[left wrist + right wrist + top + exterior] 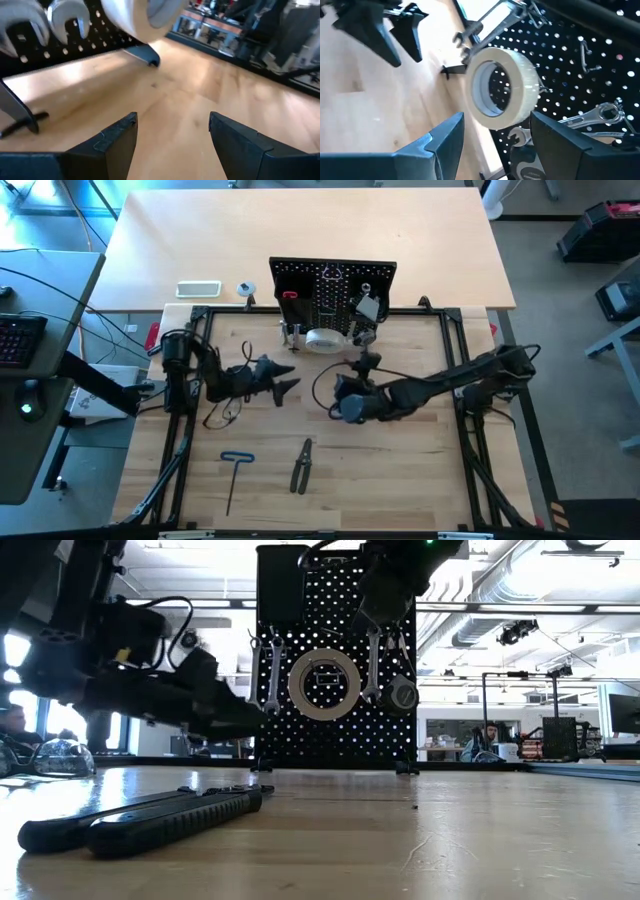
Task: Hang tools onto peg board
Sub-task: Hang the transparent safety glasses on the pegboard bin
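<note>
We see the peg board [332,292] upright at the worktop's [400,470] far edge, tape roll [324,683] and wrenches [372,665] already hung; pliers [301,465] and hex key [233,479] wait near the front edge; left tool [283,377] and right tool [363,363] hover open, empty, facing it.

Pale wood table [400,450], shiny metal wrenches [372,665]

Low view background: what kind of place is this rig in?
Likely an open lab or workshop: exposed ceiling ducts, desks with equipment behind the peg board, a person seated far off, and a keyboard beside the table.
</note>
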